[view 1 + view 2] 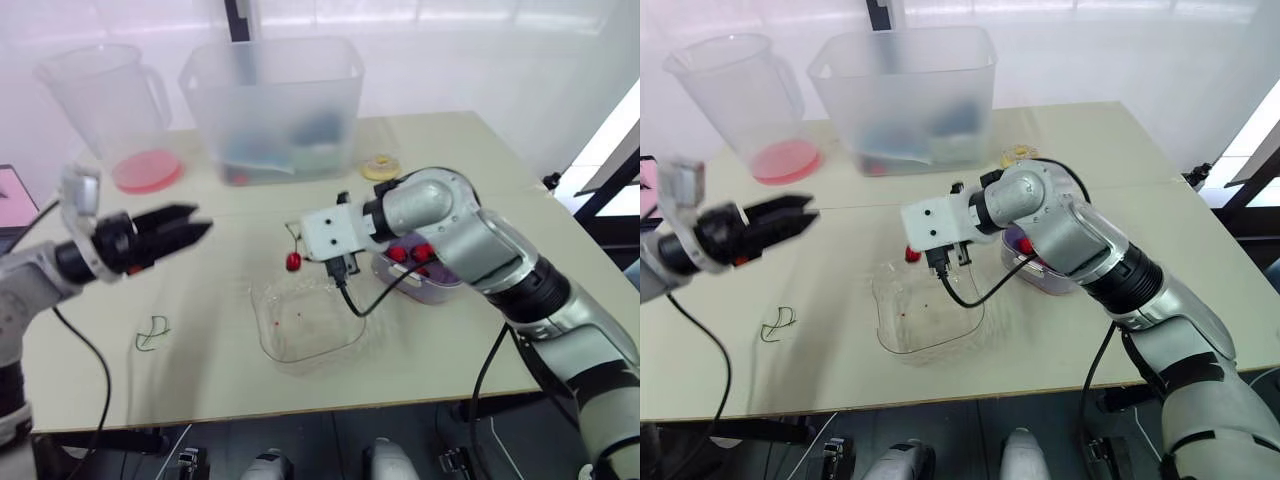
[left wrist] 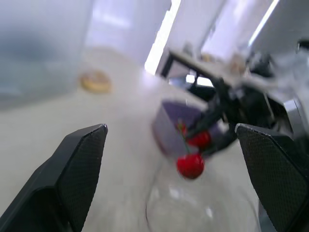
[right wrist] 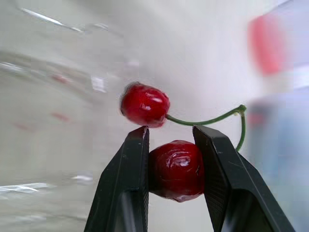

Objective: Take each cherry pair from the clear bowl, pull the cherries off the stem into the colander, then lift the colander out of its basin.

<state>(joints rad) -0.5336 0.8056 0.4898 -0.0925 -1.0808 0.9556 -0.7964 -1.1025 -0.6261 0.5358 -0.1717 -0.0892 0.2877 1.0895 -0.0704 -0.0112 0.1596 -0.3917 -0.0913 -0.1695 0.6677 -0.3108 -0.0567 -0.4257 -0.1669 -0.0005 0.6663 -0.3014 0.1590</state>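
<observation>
Beside the colander, right claw pinches cherry pair near clear bowl.

Looks like a robot test lab, not a home kitchen: a plain pale bench set against white sheeting, carrying a plastic storage tub and a jug.

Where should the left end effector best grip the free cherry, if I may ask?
Probably the round body of the free cherry, from the robot's left: the right end effector clamps its twin on the other side, and the stem is thin.
</observation>
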